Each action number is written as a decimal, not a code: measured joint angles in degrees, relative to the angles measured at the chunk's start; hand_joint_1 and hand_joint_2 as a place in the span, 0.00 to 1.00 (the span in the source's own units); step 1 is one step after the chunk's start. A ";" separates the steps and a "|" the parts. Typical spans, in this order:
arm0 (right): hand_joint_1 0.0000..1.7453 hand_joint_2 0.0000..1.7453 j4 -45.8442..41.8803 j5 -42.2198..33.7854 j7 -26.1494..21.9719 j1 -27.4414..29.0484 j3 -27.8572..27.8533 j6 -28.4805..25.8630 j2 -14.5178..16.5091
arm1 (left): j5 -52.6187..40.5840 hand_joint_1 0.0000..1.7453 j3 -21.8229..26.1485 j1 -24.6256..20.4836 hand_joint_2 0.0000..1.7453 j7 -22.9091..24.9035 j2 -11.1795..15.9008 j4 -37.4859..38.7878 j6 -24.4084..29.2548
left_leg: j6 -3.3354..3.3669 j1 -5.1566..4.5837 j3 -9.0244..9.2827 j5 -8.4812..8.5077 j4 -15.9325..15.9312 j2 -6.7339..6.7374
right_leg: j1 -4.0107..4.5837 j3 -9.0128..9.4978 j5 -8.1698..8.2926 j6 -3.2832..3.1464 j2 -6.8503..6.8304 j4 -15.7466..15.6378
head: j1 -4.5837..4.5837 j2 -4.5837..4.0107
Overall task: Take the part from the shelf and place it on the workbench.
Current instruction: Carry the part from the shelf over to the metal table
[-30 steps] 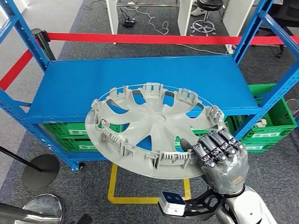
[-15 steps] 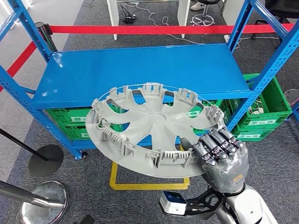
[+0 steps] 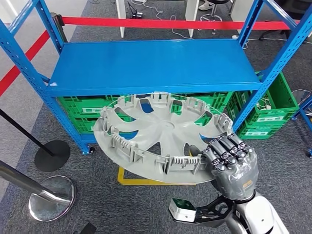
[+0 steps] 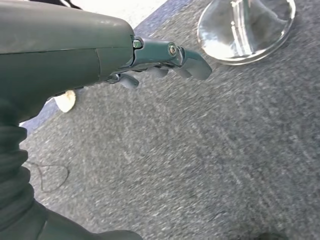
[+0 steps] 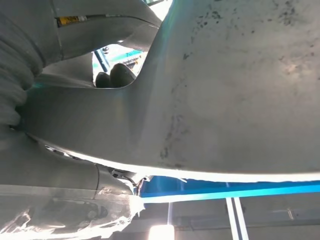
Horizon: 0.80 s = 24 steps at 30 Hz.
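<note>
A: Start at the fingers [image 3: 228, 152]. What have you got?

B: Right hand [image 3: 232, 168] is curled tight over the rim of the part [image 3: 162, 136], a big grey plastic wheel cover. Fingers wrap the near edge from above, thumb tucked under. Closed firm, nothing else in the grip. Right wrist view looks up at the cover's scuffed underside, w/ the hand right against it.

A: And how will it handle for you?

B: Prob light, thin moulded plastic, fairly stiff but it'll flex. You hold it at one edge only, so the whole disc cantilevers away from the fingers, roughly flat, clips and ribs facing up. Expect droop or wobble at the far side. Smooth underside could slip; the ribbed rim is the best hold, and that's where you are. Small clips around the edge look snappable, so don't knock them.

A: Other hand?

B: Left hand [image 4: 151, 55] hangs over grey carpet near a chrome stand base [image 4: 247, 27]. Fingers loosely extended, apart, holding nothing.

A: Beyond the cover?

B: Past its far edge is the blue shelf [image 3: 154, 66], top deck bare; part's off it, in the air on your side. Green crates [image 3: 270, 109] below the deck. No counter visible yet, so you prob need to turn before setting down.
</note>
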 joint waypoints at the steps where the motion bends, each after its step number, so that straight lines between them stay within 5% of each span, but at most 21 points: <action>1: 1.00 1.00 0.08 -0.10 -0.08 -0.05 -0.08 -0.01 0.00 | -0.01 0.00 0.01 -0.02 1.00 0.03 -0.01 0.00 -0.03 | -0.27 -0.04 -0.35 0.61 -0.02 -0.01 | 0.16 2.62 -0.70 -0.18 0.03 -3.77 | -0.05 0.00; 3: 1.00 1.00 0.23 -0.23 -0.19 -0.13 -0.18 -0.03 0.00 | -0.04 0.00 0.02 -0.01 1.00 0.08 0.00 0.00 -0.05 | -0.93 -0.01 -0.70 1.74 -0.16 0.00 | 0.49 4.34 -1.75 -0.54 0.13 -7.35 | 0.06 0.00; 5: 1.00 1.00 0.47 -0.29 -0.31 -0.20 -0.28 -0.04 -0.01 | -0.12 0.00 0.02 0.09 1.00 0.16 0.03 0.00 -0.08 | -1.65 0.19 -1.12 1.83 -0.10 0.02 | 0.47 3.08 -0.82 -1.40 0.05 -7.32 | 0.18 0.00; 7: 1.00 1.00 0.71 -0.29 -0.44 -0.24 -0.37 -0.04 -0.01 | -0.18 0.00 0.02 0.20 1.00 0.23 0.05 0.00 -0.13 | -2.26 0.27 -2.33 -2.21 2.71 0.02 | 0.27 1.90 0.60 -2.40 -0.12 -7.38 | -0.04 0.00; 9: 1.00 1.00 0.96 -0.28 -0.48 -0.22 -0.41 -0.04 0.00 | -0.21 0.00 0.02 0.17 1.00 0.25 0.04 0.00 -0.17 | -2.64 0.34 -4.25 -8.41 9.76 0.03 | 0.25 0.30 2.21 -2.79 -0.16 -7.30 | -0.21 0.00; 10: 1.00 1.00 1.10 -0.28 -0.48 -0.21 -0.42 -0.04 0.00 | -0.23 0.00 0.02 0.13 1.00 0.26 0.04 0.00 -0.18 | -2.77 0.38 -4.91 -10.13 13.48 0.03 | 0.25 -0.69 3.02 -2.76 -0.17 -7.25 | -0.22 0.00; 12: 1.00 1.00 1.43 -0.32 -0.47 -0.14 -0.43 -0.04 -0.01 | -0.29 0.00 0.02 0.09 1.00 0.33 0.05 0.00 -0.20 | -2.92 0.44 -4.10 -9.40 16.90 0.04 | 0.20 -2.73 4.55 -2.51 -0.19 -7.13 | -0.21 0.00; 14: 1.00 1.00 1.68 -0.40 -0.44 -0.08 -0.45 -0.04 -0.01 | -0.30 0.00 0.02 0.03 1.00 0.39 0.08 0.00 -0.20 | -3.00 0.57 0.48 -6.45 12.60 0.04 | 0.09 -4.48 5.90 -2.09 -0.19 -6.89 | -0.22 0.00; 17: 1.00 1.00 1.78 -0.54 -0.32 -0.05 -0.57 -0.04 -0.01 | -0.29 0.00 0.02 -0.27 1.00 0.42 0.04 0.00 -0.20 | -2.51 0.69 8.85 -7.25 1.07 -0.14 | 0.28 -6.16 7.60 -1.15 -0.23 -6.23 | -0.25 0.00; 20: 1.00 1.00 1.88 -0.87 -0.28 0.10 -0.65 -0.04 -0.01 | -0.25 0.00 0.01 -0.22 1.00 0.47 -0.02 0.00 -0.20 | -1.02 0.47 8.72 -7.10 -0.57 -0.11 | 0.10 -6.78 9.01 -0.15 -0.23 -6.46 | -0.27 0.00; 22: 1.00 1.00 2.01 -1.17 -0.28 0.27 -0.79 -0.04 -0.02 | -0.17 0.00 0.04 -0.12 1.00 0.58 0.03 0.00 -0.21 | 0.02 0.54 7.34 -5.73 -0.56 0.15 | -0.05 -8.06 5.85 0.41 -0.16 -4.08 | -0.05 0.00; 24: 1.00 1.00 2.25 -1.36 -0.28 0.32 -0.93 -0.04 -0.01 | -0.13 0.00 0.07 -0.17 1.00 0.68 0.15 0.00 -0.21 | 0.57 0.45 5.52 -4.20 -0.53 0.25 | -0.09 -9.96 -0.41 0.78 -0.15 2.87 | 0.19 0.00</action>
